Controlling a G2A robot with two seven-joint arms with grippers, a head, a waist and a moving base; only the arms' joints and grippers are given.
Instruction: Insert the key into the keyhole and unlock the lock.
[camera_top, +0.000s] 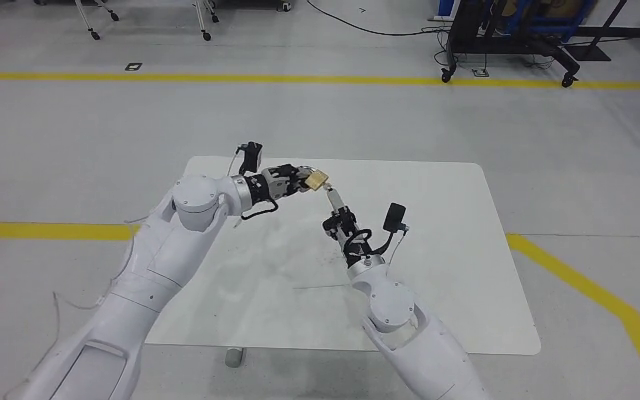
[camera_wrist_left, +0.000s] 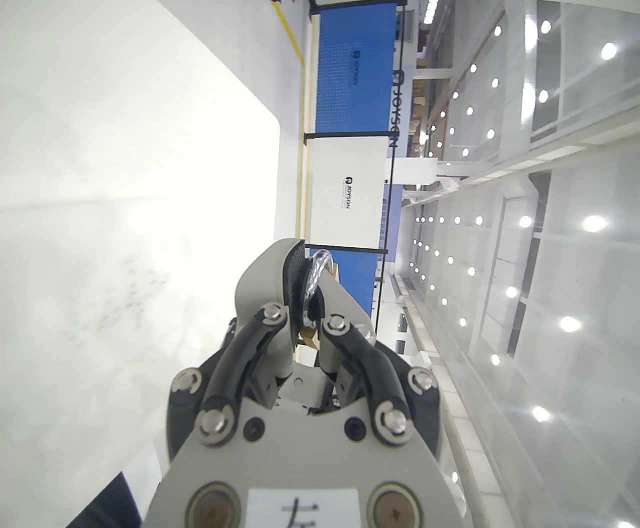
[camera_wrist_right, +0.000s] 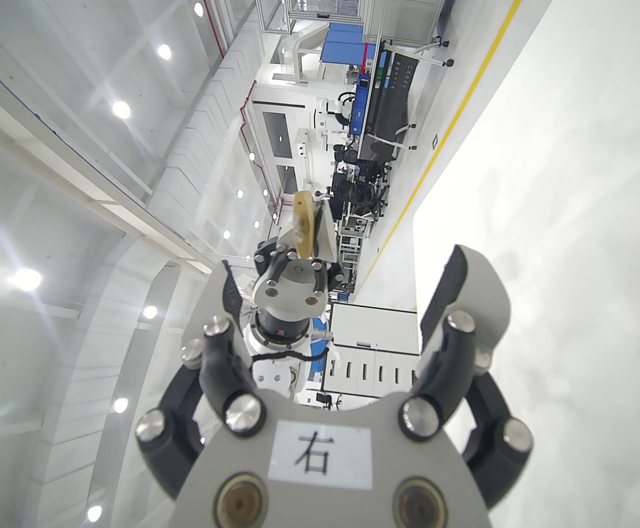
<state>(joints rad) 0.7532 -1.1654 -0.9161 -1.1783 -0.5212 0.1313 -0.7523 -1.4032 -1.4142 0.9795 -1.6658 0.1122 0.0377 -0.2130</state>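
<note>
The left claw (camera_wrist_left: 312, 280) pinches the padlock (camera_top: 317, 180) above the tabletop's (camera_top: 450, 280) far edge. The right claw (camera_wrist_right: 345, 272) gapes (nothing in it); the key is already in the padlock, so only unlocking apparently remains.

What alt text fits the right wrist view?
The right gripper, jaws open and empty, faces the left gripper, which holds a small brass padlock edge-on in the air. The white table runs along one side.

table (camera_top: 450, 285) | white top, rounded corners | faint dark scuffs (camera_wrist_left: 125, 295)
</note>
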